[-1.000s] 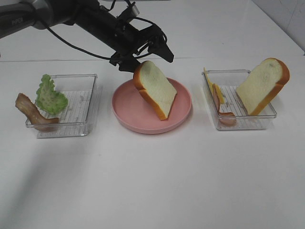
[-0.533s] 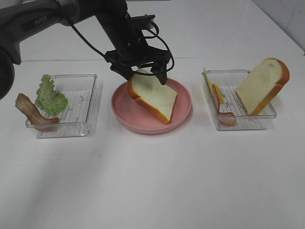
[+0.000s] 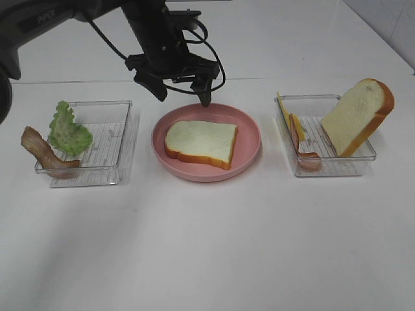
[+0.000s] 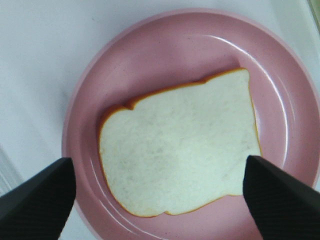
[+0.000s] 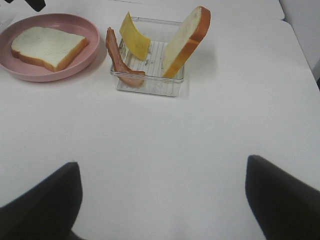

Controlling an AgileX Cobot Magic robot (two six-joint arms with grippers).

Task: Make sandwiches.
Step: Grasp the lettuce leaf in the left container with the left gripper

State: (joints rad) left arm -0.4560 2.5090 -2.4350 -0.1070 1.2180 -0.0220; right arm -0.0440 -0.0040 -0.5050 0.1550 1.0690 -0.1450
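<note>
One white bread slice with orange-brown crust lies flat on the round pink plate. My left gripper hangs open just above the plate's far edge, touching nothing. In the left wrist view the slice lies between the two dark fingertips of the left gripper. A second bread slice leans upright in the right tray, with yellow cheese and a bacon strip. Green lettuce and another bacon strip are at the left tray. My right gripper is open and empty over bare table.
A clear left tray and a clear right tray flank the plate. In the right wrist view the right tray holds leaning bread, cheese and bacon. White table stretches in front.
The left gripper let go of the bread slice, which dropped from tilted to flat on the plate. The gripper opened and rose slightly toward the back.
</note>
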